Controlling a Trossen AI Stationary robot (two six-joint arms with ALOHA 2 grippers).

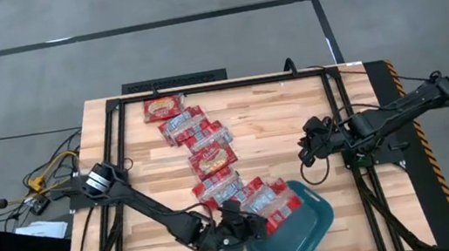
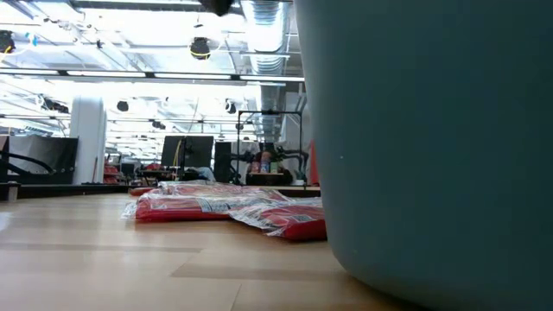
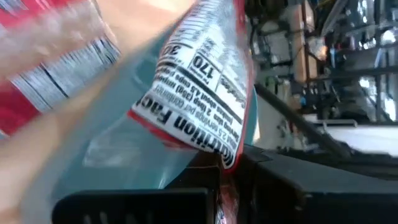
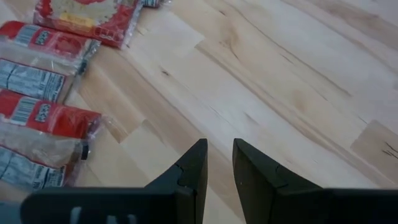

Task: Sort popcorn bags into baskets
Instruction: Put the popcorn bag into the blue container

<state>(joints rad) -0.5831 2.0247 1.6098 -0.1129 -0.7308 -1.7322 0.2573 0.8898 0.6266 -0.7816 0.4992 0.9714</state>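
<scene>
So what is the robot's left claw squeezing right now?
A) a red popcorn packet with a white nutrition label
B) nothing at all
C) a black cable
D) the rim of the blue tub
A: the left gripper is pinched shut on a glossy red popcorn packet with a white nutrition label, held by the rounded teal-blue plastic tub, while the right gripper hangs over bare wood.

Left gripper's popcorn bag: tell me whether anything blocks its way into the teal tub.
Nothing visible blocks it. The left gripper is shut on a popcorn bag right at the rim of the teal tub, with other bags on the table beside it. The right gripper hangs apart over bare table.
</scene>
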